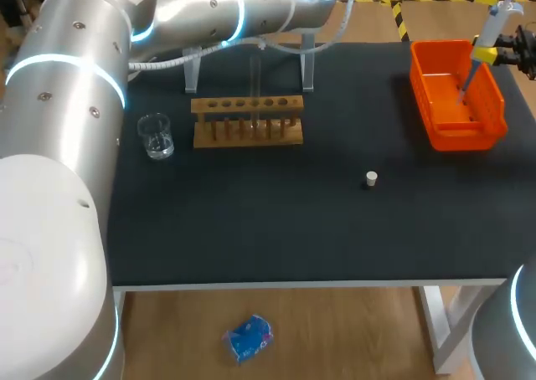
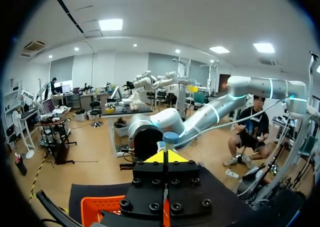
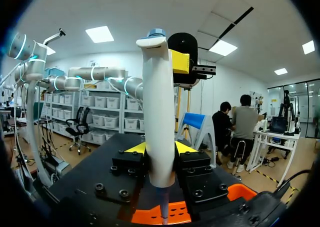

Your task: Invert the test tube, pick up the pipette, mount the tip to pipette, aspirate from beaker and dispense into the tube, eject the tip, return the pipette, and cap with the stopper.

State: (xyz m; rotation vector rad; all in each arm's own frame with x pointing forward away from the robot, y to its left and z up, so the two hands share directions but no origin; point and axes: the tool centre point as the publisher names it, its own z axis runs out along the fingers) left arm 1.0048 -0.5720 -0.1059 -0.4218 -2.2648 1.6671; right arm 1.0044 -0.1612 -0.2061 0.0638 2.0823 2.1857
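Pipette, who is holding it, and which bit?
The right gripper holds the pipette by the lower part of its white body, a finger on each side.

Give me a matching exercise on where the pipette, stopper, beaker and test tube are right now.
Things:
1 pipette
2 stopper
3 beaker
4 test tube

Places:
A standing in the wooden rack
B held in the right gripper over the orange bin
C on the mat beside the rack's left end
D alone on the mat, right of the rack

Pairs: 1-B, 2-D, 3-C, 4-A
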